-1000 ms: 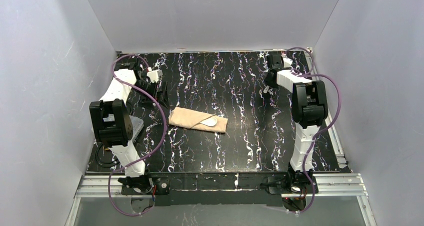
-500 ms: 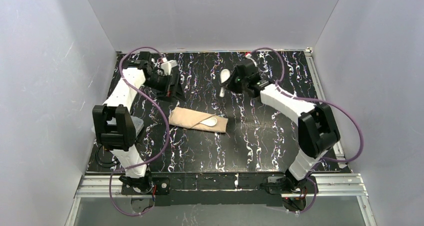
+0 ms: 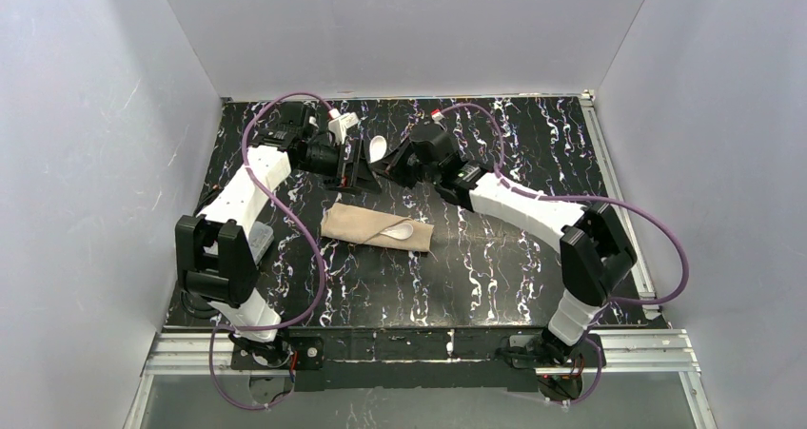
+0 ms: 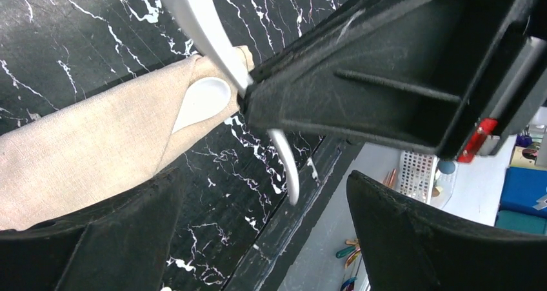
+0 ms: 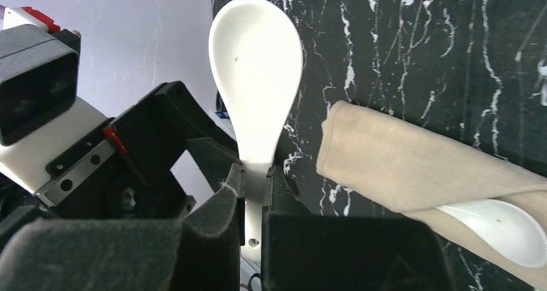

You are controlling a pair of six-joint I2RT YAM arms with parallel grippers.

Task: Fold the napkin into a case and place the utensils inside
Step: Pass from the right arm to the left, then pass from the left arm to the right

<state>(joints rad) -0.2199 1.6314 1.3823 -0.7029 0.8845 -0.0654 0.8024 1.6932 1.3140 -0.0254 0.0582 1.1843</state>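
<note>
The beige-tan folded cloth case [image 3: 366, 224] lies flat at centre; one white plastic spoon [image 3: 403, 230] is tucked in, bowl showing at its 3 o'clock end; at its 12 o'clock the right gripper [image 5: 257, 175] pinches a second white plastic spoon [image 5: 257, 65] by the handle; the left gripper [image 3: 354, 167] is spread, empty. Recommended: align the spoon with the case's length; enter low at the mouth.

Your left gripper [image 4: 258, 239] spread wide, tan napkin [image 4: 97, 142] below holding one spoon [image 4: 203, 100], right gripper [image 4: 258, 110] pinching a second spoon [image 4: 200, 20].

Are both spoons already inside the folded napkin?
No: one spoon sits in the napkin, the second spoon is clamped in the right gripper.
</note>
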